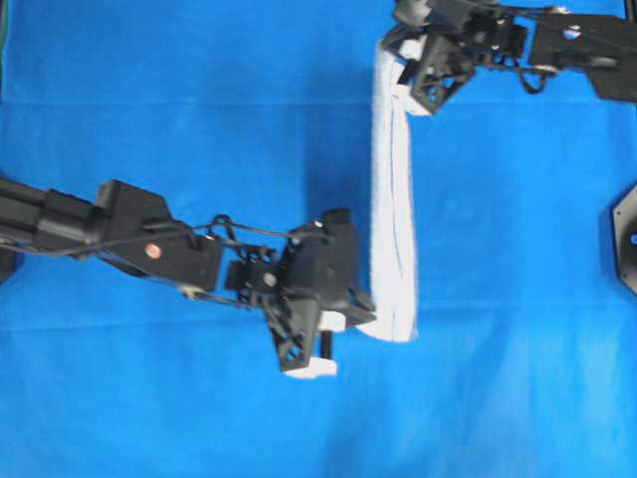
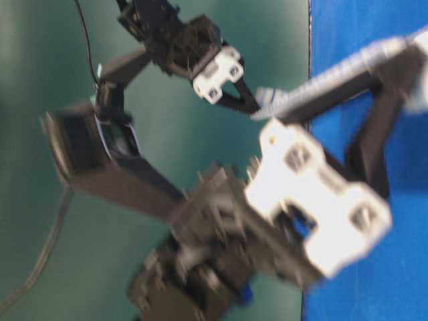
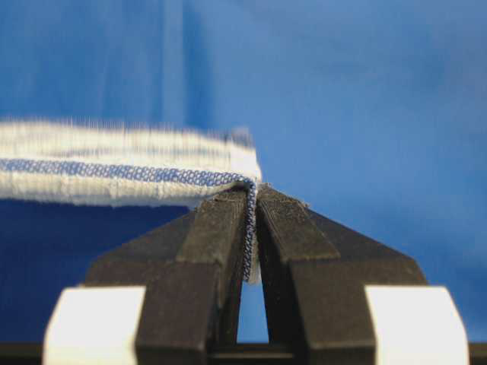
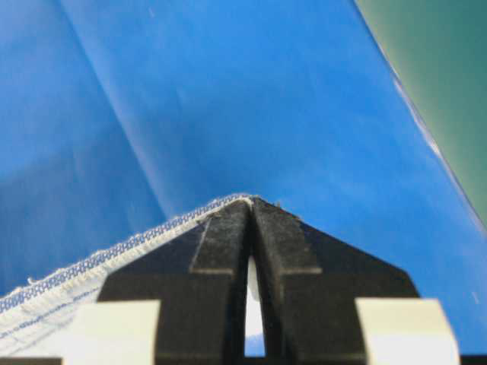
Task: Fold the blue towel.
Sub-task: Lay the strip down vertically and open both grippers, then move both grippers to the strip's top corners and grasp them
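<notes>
Above the blue sheet (image 1: pixel 149 398) covering the counter, the blue-striped white towel (image 1: pixel 392 199) is hanging taut as a narrow white strip, its long axis running from the top of the overhead view down toward the lower middle. At the far end the right end effector (image 1: pixel 406 68) is clamping one corner; the right wrist view is showing its jaws pressed together with the hemmed edge caught at their tips. At the near end the left end effector (image 1: pixel 366 304) is pinching the other corner, jaws clenched on the striped edge, the cloth trailing off to the left in its wrist view. Each arm is sitting at its own end, so the left is nearer than the right. By my reading, the coming move is hinging on that stretched line: both ends will need carrying sideways together to lay the fold flat.
</notes>
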`<state>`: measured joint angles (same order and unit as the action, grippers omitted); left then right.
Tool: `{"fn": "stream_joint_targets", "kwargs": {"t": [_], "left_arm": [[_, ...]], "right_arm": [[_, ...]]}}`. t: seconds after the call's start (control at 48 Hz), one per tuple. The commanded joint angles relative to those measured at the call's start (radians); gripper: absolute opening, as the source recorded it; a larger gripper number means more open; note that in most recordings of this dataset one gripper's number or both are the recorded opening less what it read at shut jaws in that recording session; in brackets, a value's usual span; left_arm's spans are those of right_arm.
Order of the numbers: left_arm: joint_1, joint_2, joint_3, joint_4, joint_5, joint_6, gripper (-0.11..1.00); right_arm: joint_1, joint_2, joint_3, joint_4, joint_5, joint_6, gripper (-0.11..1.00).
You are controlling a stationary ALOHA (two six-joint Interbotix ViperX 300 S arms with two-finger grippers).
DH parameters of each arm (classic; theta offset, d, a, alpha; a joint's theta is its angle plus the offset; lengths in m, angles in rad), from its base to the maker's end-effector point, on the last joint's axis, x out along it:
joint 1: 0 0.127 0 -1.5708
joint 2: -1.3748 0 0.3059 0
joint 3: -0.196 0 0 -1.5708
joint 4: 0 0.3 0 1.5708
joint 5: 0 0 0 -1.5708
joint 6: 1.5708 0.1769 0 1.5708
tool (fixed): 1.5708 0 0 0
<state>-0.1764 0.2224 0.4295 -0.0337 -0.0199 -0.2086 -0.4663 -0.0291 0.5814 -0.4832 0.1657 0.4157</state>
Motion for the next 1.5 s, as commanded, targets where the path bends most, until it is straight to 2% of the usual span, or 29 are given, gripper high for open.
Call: {"fn": "stream_joint_targets", "kwargs": {"t": [0.0, 0.292, 0.73, 0.771, 0.813, 0.938, 1.001, 1.063, 1.272, 1.376, 1.48], "left_arm": [[-0.012, -0.055, 0.032, -0.002, -0.011, -0.021, 0.01], [-0.012, -0.1, 0.135, -0.002, -0.04, -0.04, 0.01], [0.002, -0.104, 0.158, -0.002, -0.04, -0.04, 0.03], [0.002, -0.107, 0.16, -0.002, -0.034, -0.041, 0.07], [0.002, -0.11, 0.161, -0.002, -0.028, -0.041, 0.15], [0.0, -0.144, 0.178, -0.002, 0.031, -0.041, 0.49], [0.0, -0.172, 0.193, -0.002, 0.075, -0.04, 0.7], [0.003, -0.213, 0.216, -0.002, 0.121, -0.038, 0.82], [0.02, -0.376, 0.316, 0.003, 0.138, -0.029, 0.76], [0.066, -0.443, 0.373, 0.003, 0.103, -0.029, 0.76], [0.137, -0.505, 0.442, 0.003, 0.015, -0.023, 0.76]], "right_arm": [[-0.005, 0.014, -0.057, -0.003, -0.025, 0.0, 0.01], [0.002, 0.083, -0.141, -0.005, -0.034, -0.003, 0.01], [0.002, 0.098, -0.156, -0.003, -0.026, -0.003, 0.03], [0.002, 0.097, -0.156, -0.003, -0.026, -0.003, 0.1], [0.002, 0.098, -0.156, -0.005, -0.026, -0.003, 0.22], [0.003, 0.083, -0.149, -0.003, -0.031, -0.003, 0.56], [0.003, 0.066, -0.143, -0.003, -0.026, -0.003, 0.62], [0.005, 0.04, -0.129, -0.005, -0.026, -0.003, 0.59], [0.003, -0.075, -0.029, -0.003, -0.034, -0.002, 0.56], [0.005, -0.147, 0.043, -0.005, -0.057, 0.002, 0.56], [0.005, -0.213, 0.118, -0.003, -0.103, 0.011, 0.56]]}}
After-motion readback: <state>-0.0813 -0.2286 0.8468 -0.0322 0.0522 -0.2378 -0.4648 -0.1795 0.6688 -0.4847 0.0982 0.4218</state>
